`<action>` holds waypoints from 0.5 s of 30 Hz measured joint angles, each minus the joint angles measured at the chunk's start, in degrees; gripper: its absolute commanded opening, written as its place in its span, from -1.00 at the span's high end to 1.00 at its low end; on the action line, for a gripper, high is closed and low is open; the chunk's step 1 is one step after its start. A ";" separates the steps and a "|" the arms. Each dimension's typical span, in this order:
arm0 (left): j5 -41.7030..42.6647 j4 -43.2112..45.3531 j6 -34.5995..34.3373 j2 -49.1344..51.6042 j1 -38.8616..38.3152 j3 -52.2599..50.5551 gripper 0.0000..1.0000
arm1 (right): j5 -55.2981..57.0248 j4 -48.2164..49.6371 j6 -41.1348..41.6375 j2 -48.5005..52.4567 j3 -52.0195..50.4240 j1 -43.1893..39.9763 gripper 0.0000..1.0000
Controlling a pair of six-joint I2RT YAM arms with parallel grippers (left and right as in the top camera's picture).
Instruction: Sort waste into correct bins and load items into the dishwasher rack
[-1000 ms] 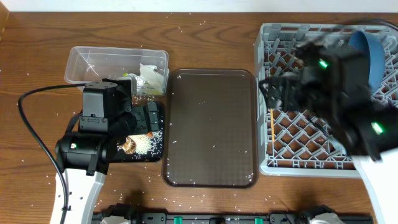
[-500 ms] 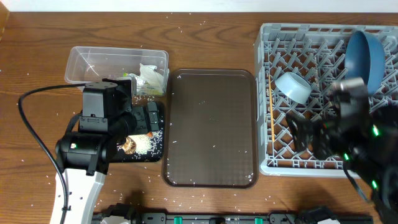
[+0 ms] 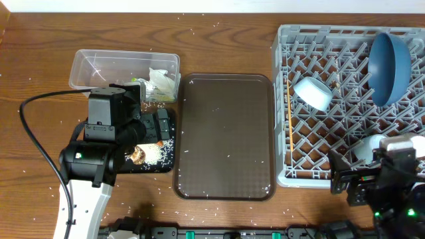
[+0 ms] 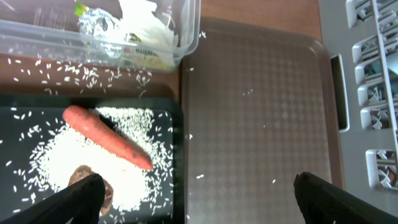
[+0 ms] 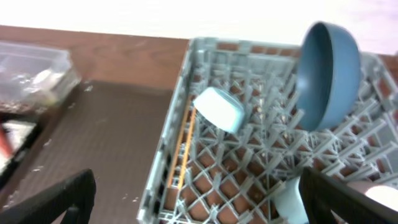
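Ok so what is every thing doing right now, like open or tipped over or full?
left gripper: open, holding nothing.
right gripper: open, holding nothing.
dark-blue plate: standing on edge in the rack.
small cup: tipped on its side in the rack.
chopsticks: lying flat along the rack's left edge.
carrot: lying on rice in the black tray.
clear tub: holds crumpled waste.
brown tray: bare except scattered grains.

Dark-blue plate upright in rack

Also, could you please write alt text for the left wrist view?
A carrot lies on rice in a black tray, a brown lump beside it. A clear tub of wrapper and tissue sits beyond; right lies a brown tray, then the rack.
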 measured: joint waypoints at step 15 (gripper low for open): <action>-0.02 -0.02 0.02 0.00 0.00 0.00 -0.96 | 0.35 28.22 -0.04 -20.00 -37.46 -2.78 -0.98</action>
